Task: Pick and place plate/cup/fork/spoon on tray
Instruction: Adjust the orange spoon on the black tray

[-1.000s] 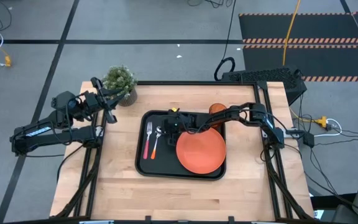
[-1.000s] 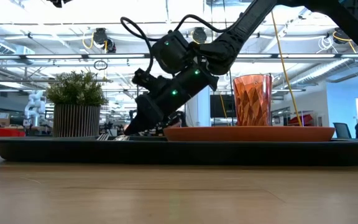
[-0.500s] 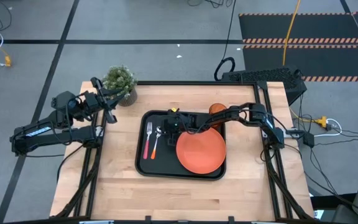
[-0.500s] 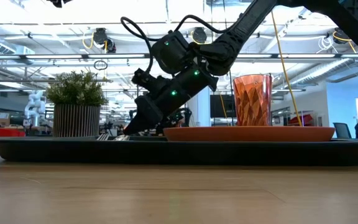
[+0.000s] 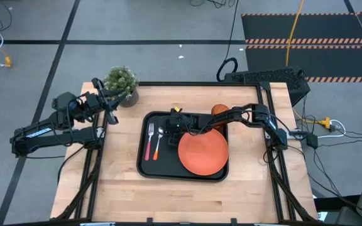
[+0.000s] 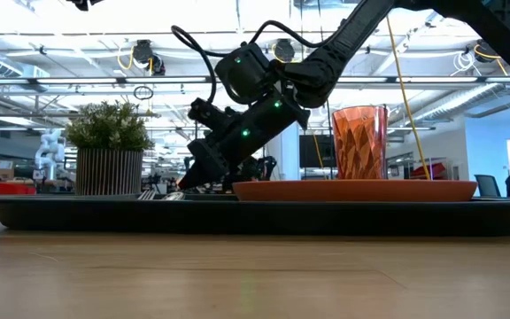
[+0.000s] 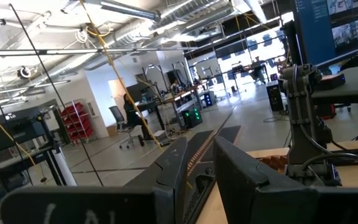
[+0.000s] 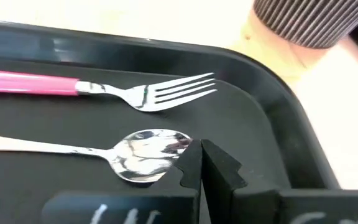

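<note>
The black tray (image 5: 144, 169) holds the orange plate (image 5: 203, 152), the amber cup (image 5: 219, 111) upright at its far right corner, the pink-handled fork (image 8: 148, 93) and the orange-handled spoon (image 8: 148, 155). Fork and spoon lie flat side by side at the tray's left end. My right gripper (image 8: 201, 163) is shut, slanting down low over the tray, with its tips beside the tip of the spoon's bowl. My left gripper (image 5: 109, 110) is partly open and empty at the table's far left corner, beside the potted plant (image 5: 120, 81). My right gripper's shut fingertips (image 8: 194, 158) stand right at the tip of the spoon's bowl (image 8: 179, 144), coming slanting down from the table's right. I cannot tell whether they touch it. The spoon lies flat on the tray floor.
The potted plant stands on the table just beyond the tray's far left corner, and its ribbed pot (image 8: 309, 18) shows behind the tray's rim. Bare wooden tabletop (image 5: 187, 198) lies in front of the tray.
My right gripper has shifted a little over the tray's left end, staying shut. The fork, the spoon, the plate and the cup have kept their places.
</note>
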Robot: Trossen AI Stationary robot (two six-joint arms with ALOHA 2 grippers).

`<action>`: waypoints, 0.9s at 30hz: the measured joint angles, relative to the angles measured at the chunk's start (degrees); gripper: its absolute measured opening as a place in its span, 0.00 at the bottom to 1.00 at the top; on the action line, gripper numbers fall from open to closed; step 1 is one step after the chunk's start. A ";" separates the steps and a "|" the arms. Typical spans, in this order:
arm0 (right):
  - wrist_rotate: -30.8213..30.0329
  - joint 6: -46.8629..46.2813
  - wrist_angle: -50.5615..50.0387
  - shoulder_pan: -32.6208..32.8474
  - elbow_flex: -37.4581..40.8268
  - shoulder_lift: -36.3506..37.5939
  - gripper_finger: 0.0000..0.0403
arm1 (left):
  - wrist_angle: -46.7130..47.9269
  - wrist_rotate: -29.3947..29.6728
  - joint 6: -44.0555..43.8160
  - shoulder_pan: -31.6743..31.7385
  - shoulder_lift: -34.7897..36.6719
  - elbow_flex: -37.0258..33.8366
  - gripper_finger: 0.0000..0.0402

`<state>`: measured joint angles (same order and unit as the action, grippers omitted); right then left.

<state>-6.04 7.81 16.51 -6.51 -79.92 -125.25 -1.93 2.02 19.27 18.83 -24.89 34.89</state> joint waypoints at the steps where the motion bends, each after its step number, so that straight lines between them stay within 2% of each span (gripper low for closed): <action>1: -0.23 0.14 0.00 0.02 0.00 0.00 0.00 | 0.00 0.00 0.00 0.00 0.00 0.00 0.20; 7: 0.47 0.48 0.83 0.31 0.00 -0.04 0.00 | 0.04 0.00 0.00 0.00 -0.02 0.00 0.20; 11: 6.28 0.39 1.19 0.41 0.00 -0.04 0.00 | 0.07 0.00 0.00 0.00 -0.01 0.00 0.20; 17: 5.53 -0.66 1.71 0.57 -0.02 -2.61 0.00 | 0.00 0.00 0.00 0.01 -0.01 0.00 0.20; 27: 3.10 -0.07 4.51 0.57 -0.04 -2.69 0.00 | 0.04 0.00 0.07 0.00 -0.01 -0.02 0.20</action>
<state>-2.94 7.75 21.02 -5.93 -79.96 -127.94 -1.90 2.02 19.33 18.83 -24.90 34.87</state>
